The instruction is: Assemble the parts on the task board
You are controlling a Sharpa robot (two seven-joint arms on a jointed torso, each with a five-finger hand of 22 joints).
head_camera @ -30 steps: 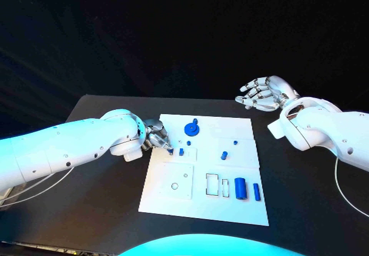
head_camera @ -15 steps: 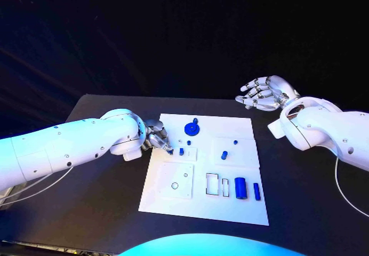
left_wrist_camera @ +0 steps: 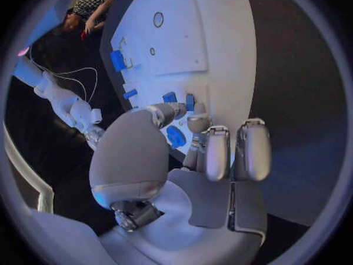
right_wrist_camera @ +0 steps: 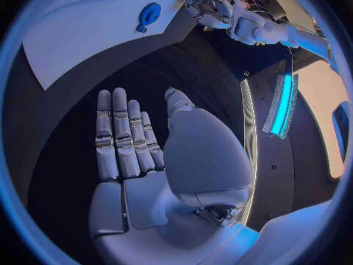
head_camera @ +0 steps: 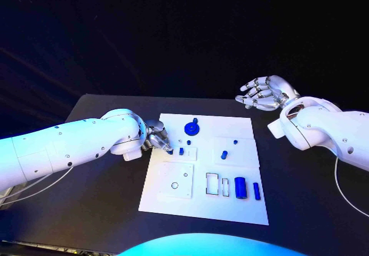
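Observation:
The white task board (head_camera: pixel 231 130) lies in the middle of the table. My left hand (head_camera: pixel 156 136) is over its left edge, and its thumb and a fingertip pinch a small blue part (head_camera: pixel 170 152) (left_wrist_camera: pixel 190 102) at a raised white block. A second small part (head_camera: pixel 181 151) (left_wrist_camera: pixel 170 97) stands right beside it. A round blue gear (head_camera: pixel 191 128) (right_wrist_camera: pixel 149 13) and a small peg (head_camera: pixel 189 142) sit just beyond. My right hand (head_camera: pixel 264 92) (right_wrist_camera: pixel 125 141) hovers past the board's far right corner, fingers apart, holding nothing.
Another blue peg (head_camera: pixel 224 155) stands mid-board. A blue cylinder (head_camera: pixel 240 188) (left_wrist_camera: pixel 117 60) and a thin blue bar (head_camera: pixel 257 191) lie near the front right, beside two rectangular slots (head_camera: pixel 212 183). A round hole (head_camera: pixel 174 185) (left_wrist_camera: pixel 158 19) is at the front left. Black table (head_camera: pixel 100 176) surrounds the board.
The left hand's fingertips have shifted very slightly at the small part. The right hand has stayed where it was.

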